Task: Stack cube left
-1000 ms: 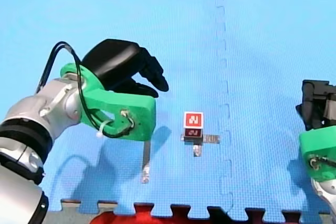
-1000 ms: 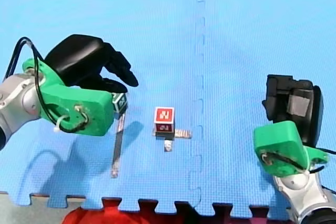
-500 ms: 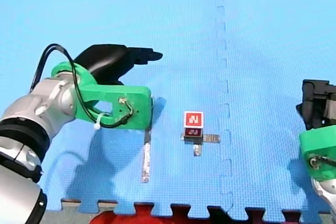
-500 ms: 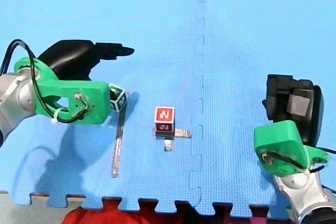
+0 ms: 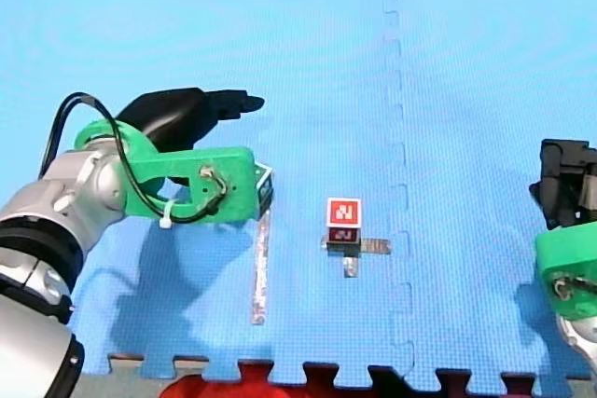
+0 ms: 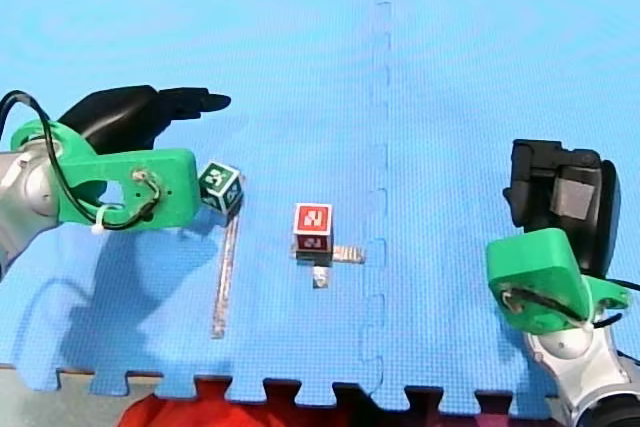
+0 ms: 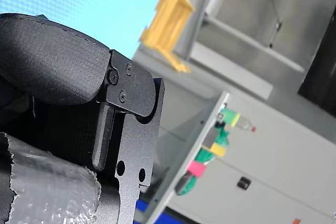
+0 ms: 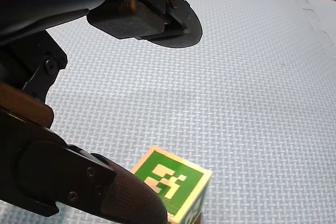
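Left hand (image 6: 125, 113) uncurled, empty, backed off left; green cube (image 6: 221, 187) exposed, apart from red cube (image 6: 313, 225). Stack unmade. Right hand (image 6: 552, 197) at right edge: empty; open or closed, cannot tell.

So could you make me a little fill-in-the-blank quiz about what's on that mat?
The cube nearest the left hand is ___.
The other cube, on the tape cross, is ___.
The right hand, at the mat's right edge, holds ___.
Missing words: green, red, nothing.
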